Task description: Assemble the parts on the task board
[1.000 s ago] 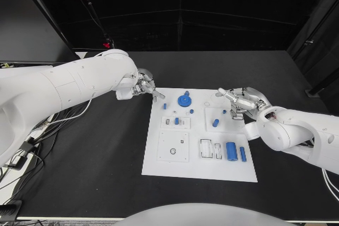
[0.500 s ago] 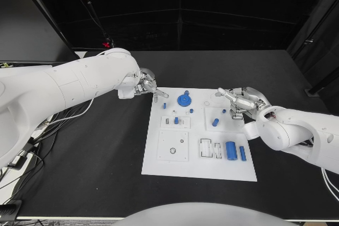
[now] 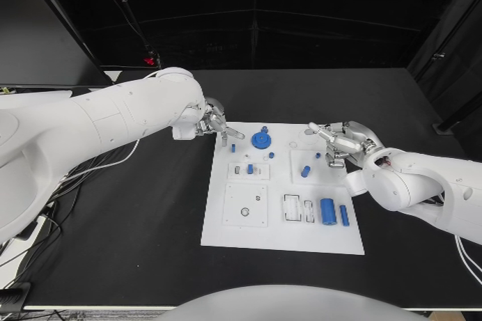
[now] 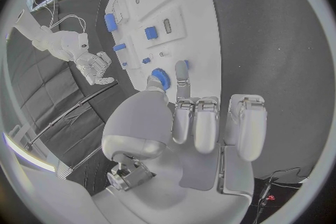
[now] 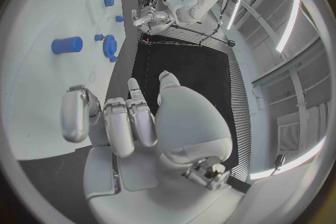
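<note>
The white task board [image 3: 286,237] lies mid-table with several small blue parts on it: a gear [image 3: 262,141] near its far edge and two cylinders [image 3: 329,213] near its right side. My left hand [image 3: 211,122] hovers at the board's far left corner, most fingers curled in, one finger stretched toward the gear, and holds nothing. The left wrist view shows that hand [image 4: 189,123] just short of the gear [image 4: 162,78]. My right hand [image 3: 343,143] hangs over the board's right edge, fingers likewise curled and empty, as the right wrist view [image 5: 133,117] also shows.
Black table top [image 3: 131,216] surrounds the board on every side. Cables [image 3: 56,189] trail off the table's left edge under my left arm. The right wrist view takes in the board [image 5: 42,39] with a blue cylinder [image 5: 66,45] standing on it.
My left hand has crept slightly to the right, closer to the board's far left corner. The right hand and the parts stay where they were.
</note>
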